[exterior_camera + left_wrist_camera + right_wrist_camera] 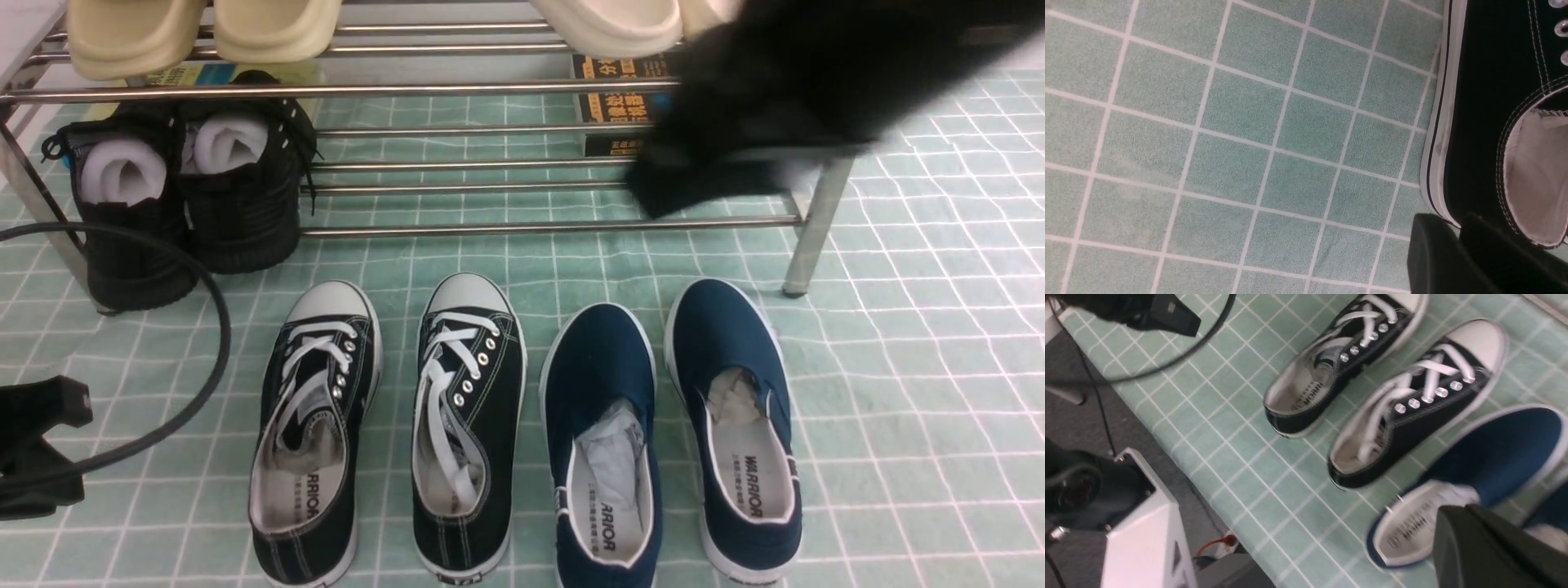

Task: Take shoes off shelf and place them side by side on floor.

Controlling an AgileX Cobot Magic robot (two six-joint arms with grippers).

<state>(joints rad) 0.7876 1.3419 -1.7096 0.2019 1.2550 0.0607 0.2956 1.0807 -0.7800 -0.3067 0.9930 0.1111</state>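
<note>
Right wrist view: right jaws closed, empty, over navy slip-on [1494, 453].

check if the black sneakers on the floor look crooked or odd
Both black sneakers stand upright, side by side on the floor, toes toward the shelf. Only oddities: loose untied white laces, and a black cable looping close beside the left one.

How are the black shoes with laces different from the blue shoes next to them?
The black sneakers have white laces and shiny eyelets; the blue slip-ons have none. The black sneakers have white toe caps; the blue slip-ons' toes are blue cloth. Both pairs stand side by side on the green floor, toes toward the shelf.
</note>
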